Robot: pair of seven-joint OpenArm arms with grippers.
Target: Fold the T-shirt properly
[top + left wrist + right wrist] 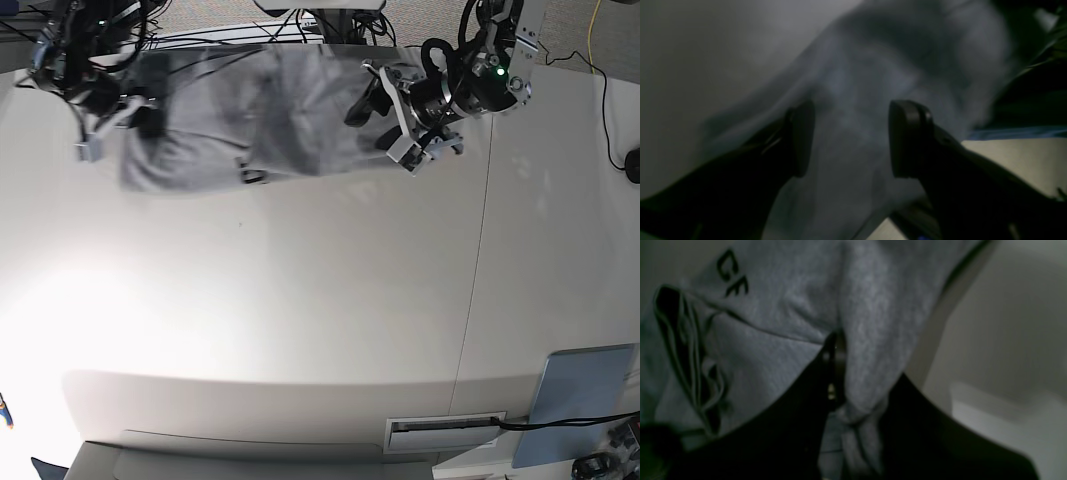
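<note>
grey t-shirt (pixel 260 115) bunched on white table (pixel 300 300), right end effector (pixel 840 373) pinching it, left end effector (pixel 850 140) half open

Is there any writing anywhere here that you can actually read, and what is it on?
"CE" or "GE", black letters, blurred and partly hidden by a fold: on the grey T-shirt, right wrist view.
Base view: no lettering legible on the T-shirt; motion blur.
Left wrist view: none.

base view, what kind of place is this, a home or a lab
Most likely a robotics lab or test bench, not a home. A wide white table carries two robot arms working a heather-grey cotton T-shirt, loose cables trail along its edges, and a pale blue flat board lies at one corner.
</note>
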